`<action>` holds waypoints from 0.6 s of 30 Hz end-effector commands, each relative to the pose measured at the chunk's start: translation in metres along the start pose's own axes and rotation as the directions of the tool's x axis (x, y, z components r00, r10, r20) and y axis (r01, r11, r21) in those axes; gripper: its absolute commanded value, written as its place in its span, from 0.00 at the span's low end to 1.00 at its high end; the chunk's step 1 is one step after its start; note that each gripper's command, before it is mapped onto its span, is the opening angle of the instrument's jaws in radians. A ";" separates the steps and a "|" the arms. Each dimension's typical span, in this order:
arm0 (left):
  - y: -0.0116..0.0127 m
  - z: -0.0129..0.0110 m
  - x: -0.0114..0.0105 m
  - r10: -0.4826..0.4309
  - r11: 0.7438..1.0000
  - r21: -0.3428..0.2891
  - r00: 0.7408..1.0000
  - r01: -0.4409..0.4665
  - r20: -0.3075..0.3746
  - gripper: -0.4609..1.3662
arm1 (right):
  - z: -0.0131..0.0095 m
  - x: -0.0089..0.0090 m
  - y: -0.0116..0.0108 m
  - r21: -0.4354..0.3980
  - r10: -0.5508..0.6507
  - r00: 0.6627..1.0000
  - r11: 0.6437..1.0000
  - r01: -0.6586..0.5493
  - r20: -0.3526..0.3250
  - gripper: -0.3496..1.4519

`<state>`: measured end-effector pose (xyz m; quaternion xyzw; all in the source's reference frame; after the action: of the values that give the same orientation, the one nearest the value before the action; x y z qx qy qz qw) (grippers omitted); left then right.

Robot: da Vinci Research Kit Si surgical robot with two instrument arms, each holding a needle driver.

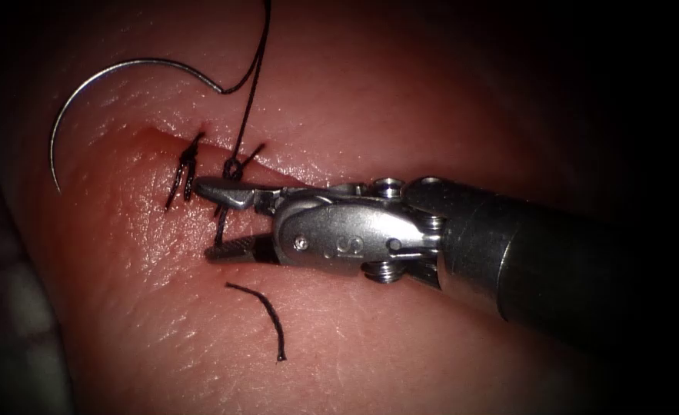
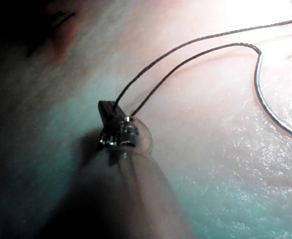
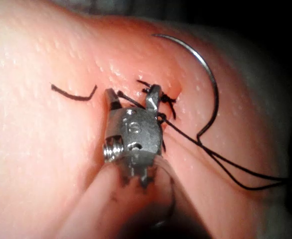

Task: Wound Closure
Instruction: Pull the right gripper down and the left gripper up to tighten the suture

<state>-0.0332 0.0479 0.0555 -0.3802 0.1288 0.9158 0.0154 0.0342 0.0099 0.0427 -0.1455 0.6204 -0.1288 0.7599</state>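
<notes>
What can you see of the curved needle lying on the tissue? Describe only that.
The needle is a thin, shiny, metal-looking half-circle lying free on the tissue, left of and above the cut. No jaws hold it and it is not in the tissue. Its pointed end lies at the lower left; its blunt end, at the upper right, joins the dark thread, which runs up and away. In the left wrist view the left tool holds two strands of that thread.
</notes>
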 end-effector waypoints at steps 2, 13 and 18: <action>0.0000 0.0000 0.0000 0.001 1.000 -0.002 1.000 -0.001 0.001 0.06 | -0.0002 0.0001 0.0003 0.003 -0.001 1.000 1.000 0.001 0.002 0.83; 0.0001 0.0000 0.0000 0.001 1.000 -0.002 1.000 -0.001 0.001 0.06 | -0.0006 0.0005 0.0003 0.123 0.016 0.999 0.992 -0.021 0.048 0.00; 0.0001 0.0000 0.0000 0.001 1.000 -0.002 1.000 -0.001 0.001 0.06 | -0.0005 0.0007 0.0003 0.124 0.045 0.998 0.991 -0.051 0.051 0.00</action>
<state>-0.0332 0.0478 0.0556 -0.3796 0.1290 0.9160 0.0150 0.0338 0.0099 0.0418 -0.0825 0.5961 -0.1427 0.7858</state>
